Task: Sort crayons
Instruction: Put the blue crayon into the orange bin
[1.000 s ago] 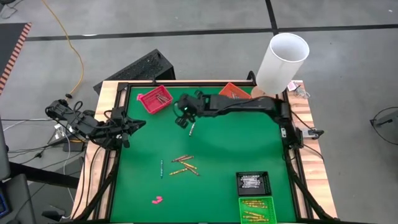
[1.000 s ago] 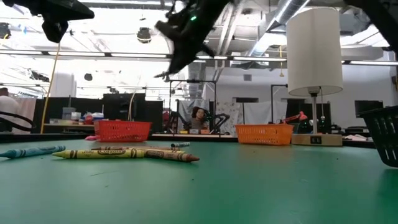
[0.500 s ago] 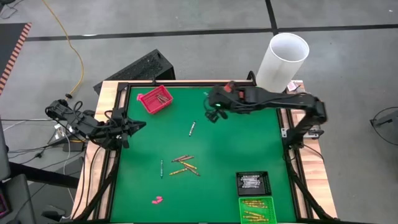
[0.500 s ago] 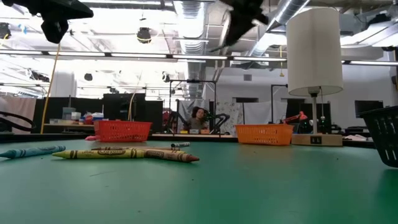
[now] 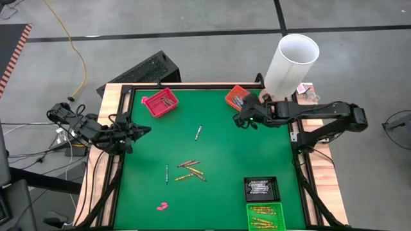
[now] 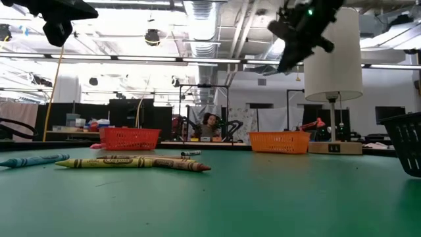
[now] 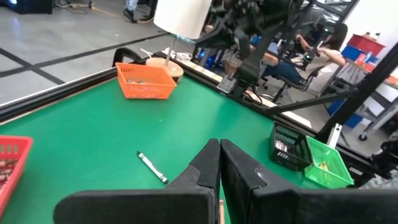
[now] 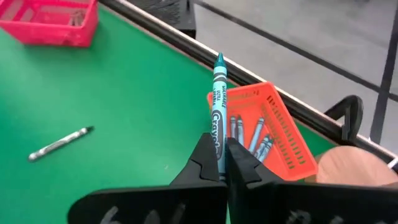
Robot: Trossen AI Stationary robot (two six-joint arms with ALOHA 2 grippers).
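Observation:
My right gripper [image 5: 242, 120] hangs above the green mat, just short of the orange tray [image 5: 238, 97], and is shut on a blue-teal crayon [image 8: 217, 102]. That tray holds several bluish crayons [image 8: 254, 134]. A grey crayon [image 5: 198, 133] lies flat on the mat's middle. A small cluster of yellow and reddish crayons [image 5: 190, 171] lies nearer, with a teal crayon [image 5: 167, 173] beside it. My left gripper [image 5: 145, 130] is shut and holds nothing; it waits level over the table's left edge. My right gripper pinches the crayon's lower end [image 8: 217, 147] between its two fingers. The crayon runs on along the fingers and sticks out past their tips, point forward. The fingers slant downward from the table's right side. The crayon is lifted clear of the mat.
A red tray [image 5: 160, 102] with crayons stands at the far left. A black tray [image 5: 261, 188] and a green tray [image 5: 264, 216] stand at the near right. A pink lump [image 5: 162, 206] lies near the front. A tall white cylinder [image 5: 292, 63] stands behind the far right corner.
My right gripper has swept from beside the red tray toward the table's right edge, to the orange tray. It has stayed high above the mat and shut. The grey crayon and the other crayons on the mat have not moved.

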